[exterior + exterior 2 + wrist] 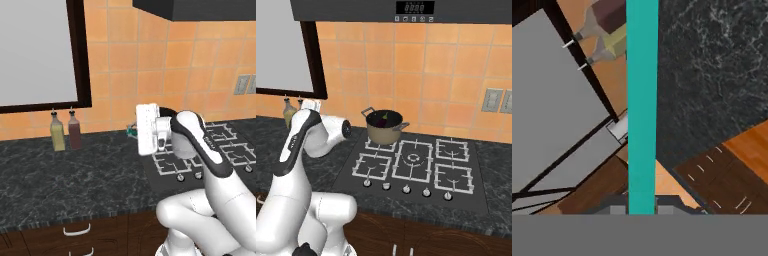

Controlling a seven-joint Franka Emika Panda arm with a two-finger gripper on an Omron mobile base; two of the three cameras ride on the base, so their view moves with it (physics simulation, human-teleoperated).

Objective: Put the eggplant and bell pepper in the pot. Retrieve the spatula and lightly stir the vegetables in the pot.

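Gripper (642,209) clamped on the spatula (642,105) — teal handle runs straight out between the fingers, above the dark counter (75,175). Eggplant (383,118) sits inside the pot (384,131) — back-left burner.

The far wall (150,65) is tiled in square orange tiles with pale grout. At the left, a large pale grey window (35,50) sits in a thick dark frame (80,55). A dark range hood (406,10) with a small display hangs at the top, above a black gas hob (416,165) with white grates and a row of knobs along its near edge. The tabletop (60,175) is black stone veined with white. Two bottles, one yellowish (57,132) and one dark red (74,131), stand by the wall under the window. Grey outlet plates (496,101) sit on the wall at the right. Dark wood drawers (75,235) with pale curved handles run beneath.
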